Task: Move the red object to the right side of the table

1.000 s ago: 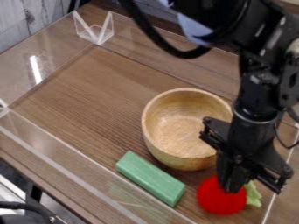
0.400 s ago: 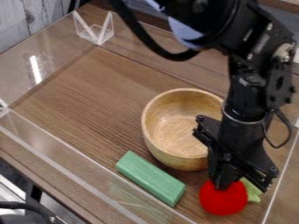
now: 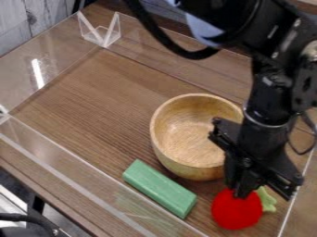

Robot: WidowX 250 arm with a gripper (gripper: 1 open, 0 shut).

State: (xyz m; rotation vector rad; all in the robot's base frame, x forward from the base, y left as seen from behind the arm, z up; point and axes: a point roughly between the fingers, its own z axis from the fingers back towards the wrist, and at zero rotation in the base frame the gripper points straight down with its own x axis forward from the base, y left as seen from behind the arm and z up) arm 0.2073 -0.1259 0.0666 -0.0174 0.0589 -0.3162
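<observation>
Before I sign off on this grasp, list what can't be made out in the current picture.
- Fingertips: camera view; too dark and small to tell whether they touch the red ball.
- Ball's top: camera view, partly hidden by the gripper.
- Right part of the bowl: camera view, covered by the arm.
- Arm's upper part: cut off by the top edge.
- Table's far right: cut off by the right edge.

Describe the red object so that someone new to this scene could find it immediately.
On the brown tabletop, find the big round wooden bowl. Beyond its rim, toward the bottom right corner of the picture and below the robot's jaws, sits the red object. It is small, round and bright red with a leafy green tip, unlike the flat green block beside it.
</observation>
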